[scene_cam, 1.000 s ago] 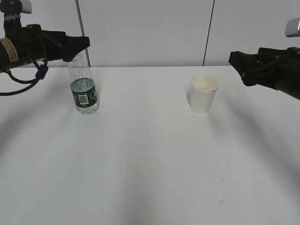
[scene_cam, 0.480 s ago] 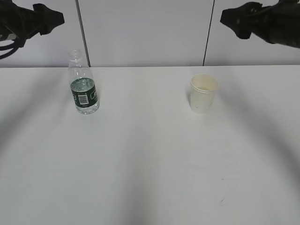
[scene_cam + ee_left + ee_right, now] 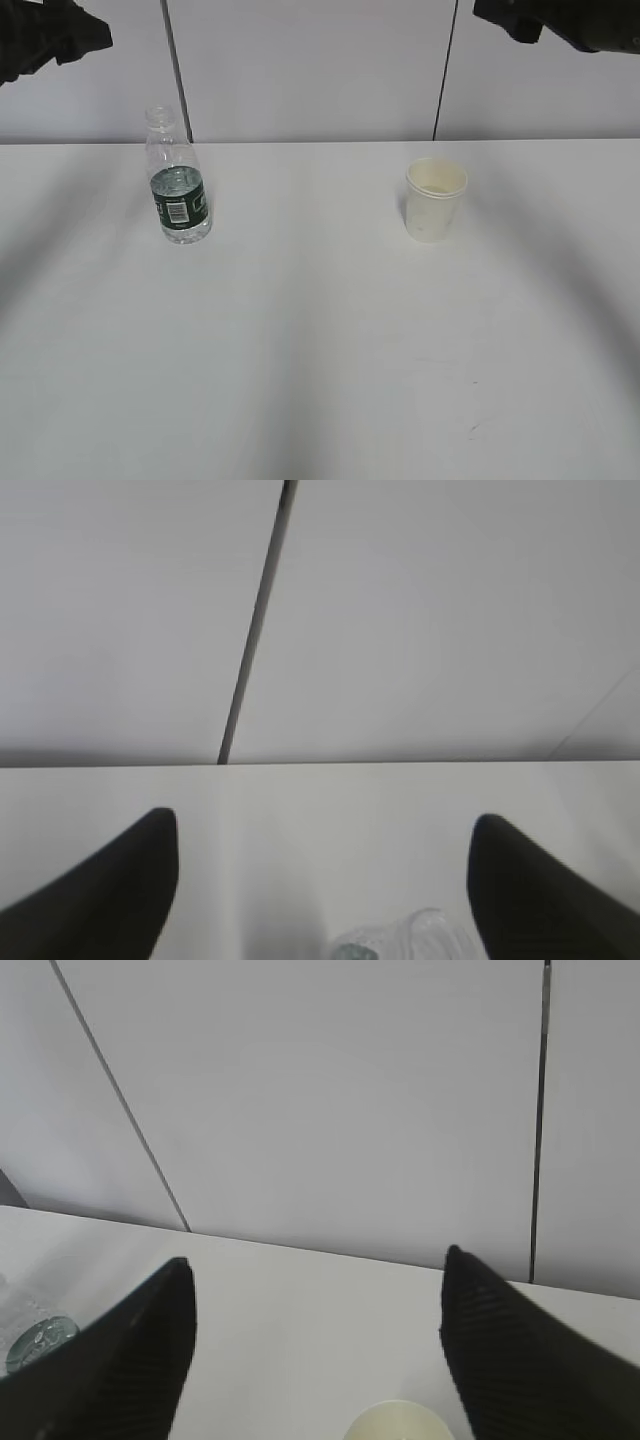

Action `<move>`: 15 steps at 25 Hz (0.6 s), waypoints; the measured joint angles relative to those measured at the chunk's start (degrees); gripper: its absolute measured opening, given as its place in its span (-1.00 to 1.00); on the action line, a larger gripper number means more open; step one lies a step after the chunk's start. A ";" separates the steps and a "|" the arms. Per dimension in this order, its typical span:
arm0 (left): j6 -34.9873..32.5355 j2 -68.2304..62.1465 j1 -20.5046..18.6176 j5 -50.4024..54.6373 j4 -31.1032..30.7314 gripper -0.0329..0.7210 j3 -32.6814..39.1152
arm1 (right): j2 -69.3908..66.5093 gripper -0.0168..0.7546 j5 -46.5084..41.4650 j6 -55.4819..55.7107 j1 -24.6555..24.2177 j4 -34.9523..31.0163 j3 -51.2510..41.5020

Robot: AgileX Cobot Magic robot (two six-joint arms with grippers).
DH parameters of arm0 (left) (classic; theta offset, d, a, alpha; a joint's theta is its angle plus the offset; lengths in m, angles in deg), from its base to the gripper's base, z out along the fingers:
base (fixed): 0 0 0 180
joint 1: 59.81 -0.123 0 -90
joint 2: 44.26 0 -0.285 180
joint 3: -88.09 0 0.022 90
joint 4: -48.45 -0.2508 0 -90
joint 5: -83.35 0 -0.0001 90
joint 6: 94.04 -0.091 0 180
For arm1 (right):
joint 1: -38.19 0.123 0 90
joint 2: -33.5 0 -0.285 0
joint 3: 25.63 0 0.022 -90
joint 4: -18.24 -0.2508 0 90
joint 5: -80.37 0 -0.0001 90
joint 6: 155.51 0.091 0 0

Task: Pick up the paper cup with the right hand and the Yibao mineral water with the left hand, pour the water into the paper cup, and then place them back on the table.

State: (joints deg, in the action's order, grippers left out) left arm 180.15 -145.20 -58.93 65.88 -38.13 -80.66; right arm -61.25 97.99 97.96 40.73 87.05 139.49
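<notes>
The Yibao mineral water bottle (image 3: 177,180) stands upright and uncapped on the left of the white table (image 3: 320,330); its top shows at the bottom edge of the left wrist view (image 3: 405,942). The cream paper cup (image 3: 435,199) stands upright on the right; its rim shows at the bottom of the right wrist view (image 3: 398,1422). My left gripper (image 3: 325,825) is open and empty, high above and to the left of the bottle (image 3: 95,35). My right gripper (image 3: 315,1265) (image 3: 490,15) is open and empty, high above and to the right of the cup.
A grey panelled wall (image 3: 310,70) with dark vertical seams rises behind the table's far edge. The bottle also shows at the left edge of the right wrist view (image 3: 35,1340). A few tiny dark marks (image 3: 472,430) lie on the near tabletop.
Both arms have risen to the top corners of the exterior view, away from the bottle and the cup. The bottle and the cup have not moved.
</notes>
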 joint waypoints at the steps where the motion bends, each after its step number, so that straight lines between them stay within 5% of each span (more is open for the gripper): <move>1: 2.42 0.44 0.00 -0.06 -2.07 0.53 0.00 | 0.00 0.58 0.00 1.96 0.00 1.55 0.46; 9: 21.07 2.01 0.00 -3.79 -18.24 0.49 -2.74 | 0.00 0.58 0.00 17.06 0.00 17.51 2.45; 15: 24.17 2.45 0.00 -8.86 -19.09 0.46 -4.15 | 0.00 0.58 0.00 25.65 0.00 27.08 3.67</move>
State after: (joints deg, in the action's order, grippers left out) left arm 204.31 -142.75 -58.93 57.02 -57.22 -84.82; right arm -61.25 97.99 123.62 40.73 114.13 143.16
